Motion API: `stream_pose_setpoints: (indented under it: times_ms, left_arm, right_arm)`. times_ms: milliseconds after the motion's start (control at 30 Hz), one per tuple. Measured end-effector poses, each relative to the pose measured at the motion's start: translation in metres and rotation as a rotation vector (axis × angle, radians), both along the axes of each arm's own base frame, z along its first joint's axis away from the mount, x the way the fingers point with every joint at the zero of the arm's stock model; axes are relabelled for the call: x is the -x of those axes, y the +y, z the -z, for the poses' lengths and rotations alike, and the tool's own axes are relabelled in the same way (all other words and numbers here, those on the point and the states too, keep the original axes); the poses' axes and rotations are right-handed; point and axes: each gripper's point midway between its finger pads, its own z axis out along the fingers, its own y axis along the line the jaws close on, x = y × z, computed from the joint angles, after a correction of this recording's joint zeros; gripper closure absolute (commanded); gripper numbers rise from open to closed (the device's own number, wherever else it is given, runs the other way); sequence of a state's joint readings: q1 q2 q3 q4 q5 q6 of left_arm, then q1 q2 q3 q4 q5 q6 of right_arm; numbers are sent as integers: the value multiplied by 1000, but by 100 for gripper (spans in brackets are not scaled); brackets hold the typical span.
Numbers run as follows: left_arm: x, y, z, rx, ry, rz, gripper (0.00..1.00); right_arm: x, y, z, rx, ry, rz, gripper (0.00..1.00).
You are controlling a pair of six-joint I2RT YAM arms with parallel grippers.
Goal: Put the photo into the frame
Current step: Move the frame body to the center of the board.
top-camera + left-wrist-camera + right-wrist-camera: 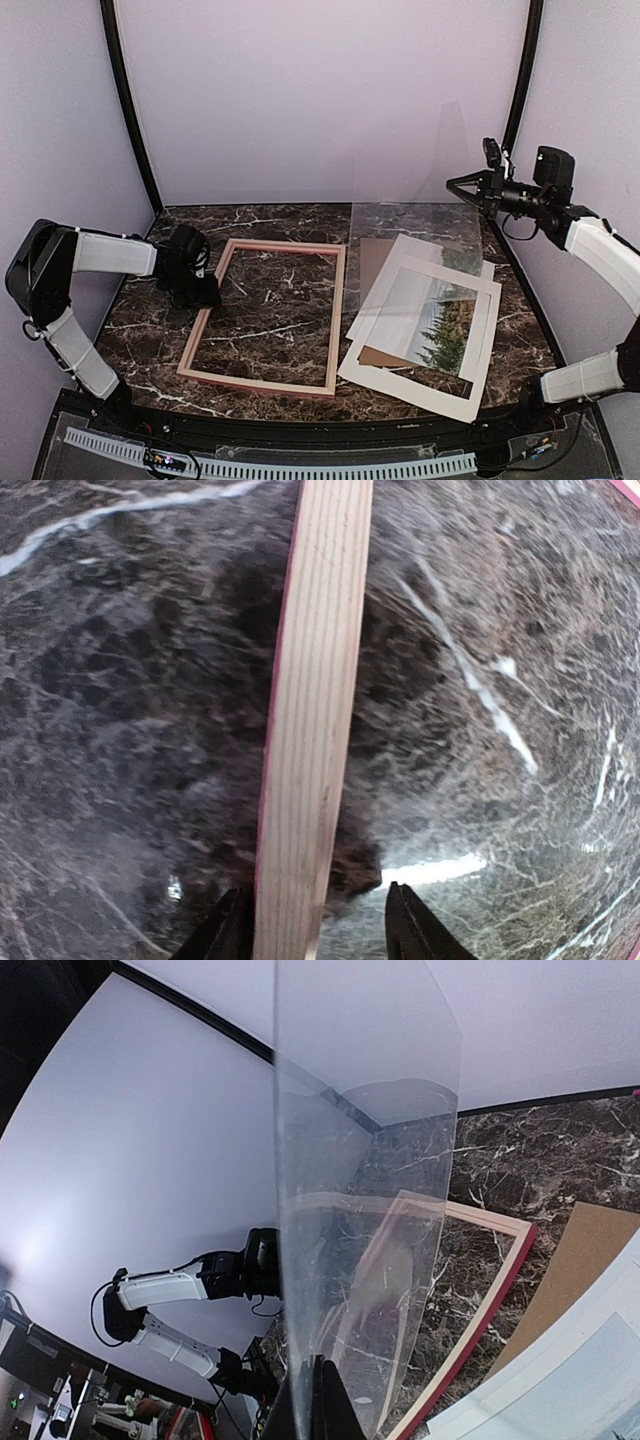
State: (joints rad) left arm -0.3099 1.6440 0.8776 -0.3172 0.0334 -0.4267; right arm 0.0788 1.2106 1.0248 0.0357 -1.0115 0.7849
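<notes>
Your left gripper (312,935) is low over the dark marble table (150,330) with its jaws spread, one finger on each side of the left rail of the frame (257,382). In the left wrist view, the finger on the right stands clear of the wood, so the rail is straddled rather than squeezed. The pink-red frame lies flat on the left half of the table, with its pale tan back facing up and bare marble showing through its opening. Your right gripper (312,1400) is raised high at the far right and is clamped on the edge of a clear sheet (360,1210). The sheet stands roughly upright in the air above the right side of the table. Beneath it, the photo (447,335) lies flat on the right half of the table, just beside the frame. Its green trees and pale sky show through the opening of a white mat (410,392) that rests on top of it. A brown cardboard board (375,255) pokes out from under the stack on the far side, near the frame's far right corner.
</notes>
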Motion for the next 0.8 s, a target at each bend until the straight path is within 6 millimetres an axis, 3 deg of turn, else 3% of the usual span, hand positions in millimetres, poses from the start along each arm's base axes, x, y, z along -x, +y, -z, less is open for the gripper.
stream_pose_setpoints:
  times_ms: [300,467,600,800]
  left_arm:
    - [29,-51,-1,47,4,85,56]
    - [53,-77,-3,109,36,124,51]
    - [57,-83,-11,128,24,122,49]
    - [49,-74,-25,87,-46,96,48]
  right_arm:
    - [-6,11,19,33,67,15,100]
    - [-9,21,31,54,106,21,100]
    - [-14,24,40,69,133,37,100]
    - [-20,29,39,79,131,53,100]
